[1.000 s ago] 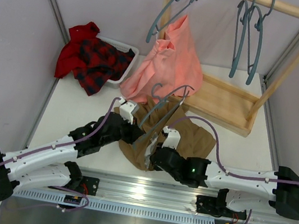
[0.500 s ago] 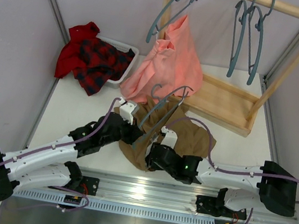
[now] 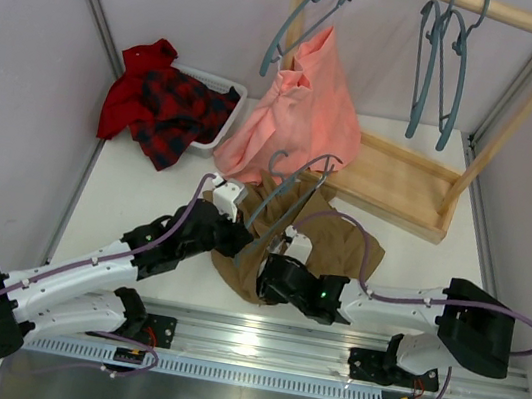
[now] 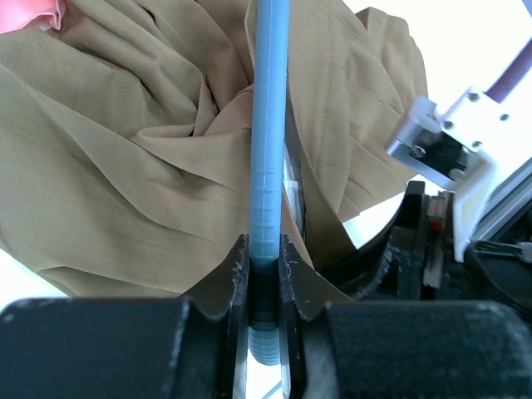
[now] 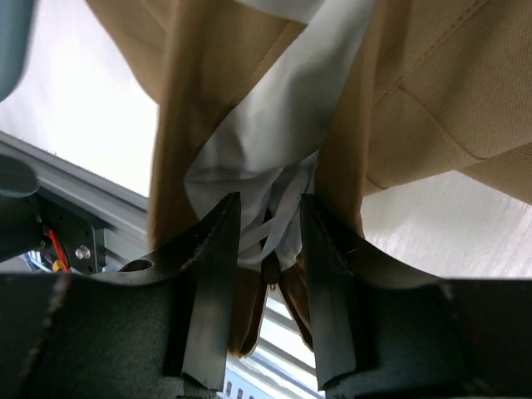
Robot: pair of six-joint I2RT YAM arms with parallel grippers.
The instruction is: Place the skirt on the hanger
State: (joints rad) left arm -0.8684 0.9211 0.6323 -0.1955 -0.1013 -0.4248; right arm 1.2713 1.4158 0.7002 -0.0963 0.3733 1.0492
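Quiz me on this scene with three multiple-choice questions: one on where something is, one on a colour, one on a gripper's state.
1. Where is the plaid garment? A) in the white basket B) on the floor C) folded on the table
2. What colour is the hanging garment at the wooden rack? A) khaki B) salmon pink C) blue
3. The left gripper is: A) open B) shut on plaid cloth C) shut on the hanger
Answers: A, it is heaped in the basket; B, its cloth is pink; C, its fingers clamp the blue bar above the skirt.
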